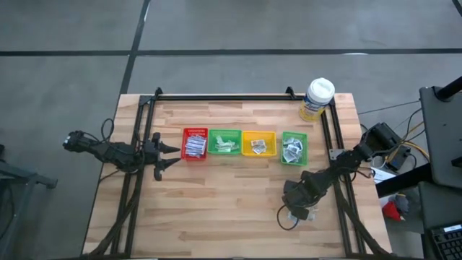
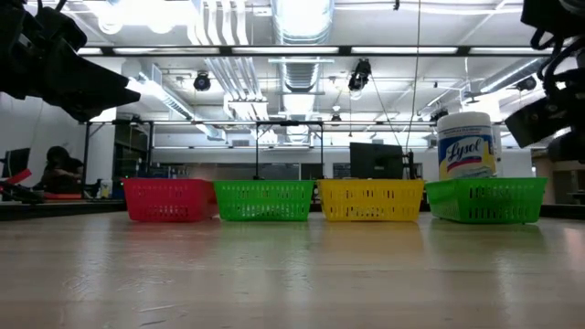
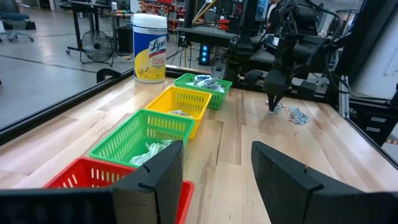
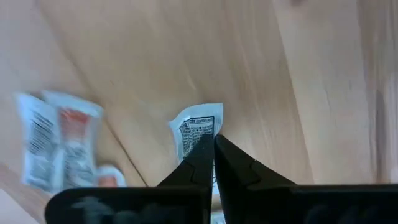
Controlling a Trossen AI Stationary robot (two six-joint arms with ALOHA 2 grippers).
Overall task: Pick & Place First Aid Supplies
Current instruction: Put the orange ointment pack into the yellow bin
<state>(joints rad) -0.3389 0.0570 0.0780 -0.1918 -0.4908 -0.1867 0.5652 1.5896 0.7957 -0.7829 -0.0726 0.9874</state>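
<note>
right wrist view: the right gripper (image 4: pixel 214 144) is pinched together on a white printed packet (image 4: pixel 198 132) at the table's (image 1: pixel 231 209) near right, so the pick is in hand. a lift toward the trays comes next. the left gripper (image 3: pixel 214 163) waits with its fingers apart by the red tray (image 3: pixel 81 176). the neighbouring packets (image 4: pixel 57 146) are blurred.

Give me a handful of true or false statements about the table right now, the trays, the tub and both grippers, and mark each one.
1. Four trays stand in a row, in the order red, green, yellow, green. True.
2. The right gripper is wide open. False: its fingers are shut on a small white packet.
3. The left gripper is open, beside the red tray. True.
4. The white-lidded tub sits inside the yellow tray. False: it stands on the table at the far right corner.
5. More packets lie on the table near the right gripper. True.
</note>
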